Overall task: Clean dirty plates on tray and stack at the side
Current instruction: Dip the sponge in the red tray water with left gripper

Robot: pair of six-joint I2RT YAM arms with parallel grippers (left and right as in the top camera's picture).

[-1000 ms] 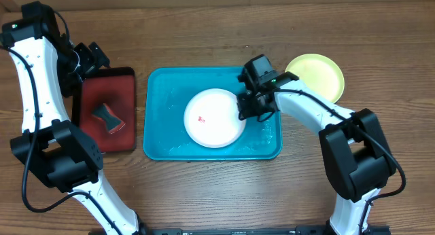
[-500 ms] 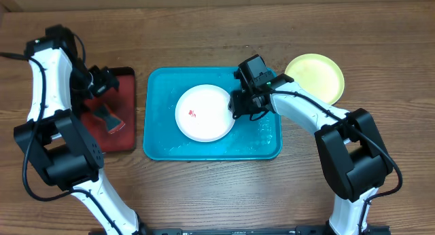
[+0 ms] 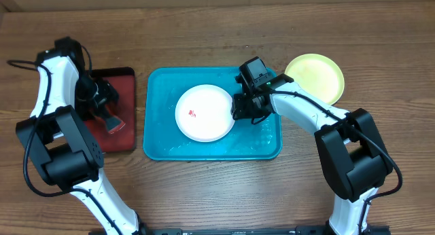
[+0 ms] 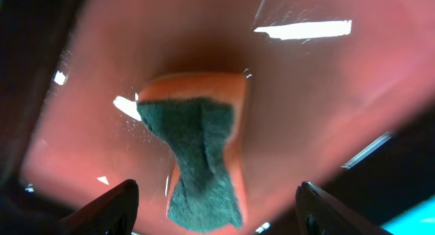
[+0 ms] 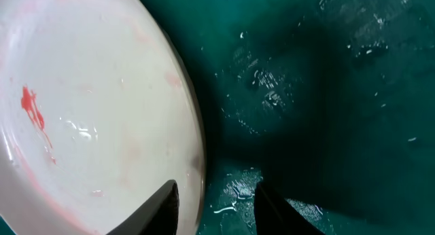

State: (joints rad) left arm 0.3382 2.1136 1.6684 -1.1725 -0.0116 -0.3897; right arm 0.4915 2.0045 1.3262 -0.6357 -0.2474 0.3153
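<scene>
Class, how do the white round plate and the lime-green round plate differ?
The white round plate lies in the turquoise rectangular plastic tray; the lime-green round plate lies on the wooden table. The white plate bears a red smear; the green plate shows none. Both look equally sized.

left in, plate left
my left gripper (image 4: 217, 209) came down over the orange, green-faced sponge (image 4: 198, 153); my right gripper (image 3: 245, 107) and the round white plastic plate (image 3: 204, 113) slid left.
</scene>
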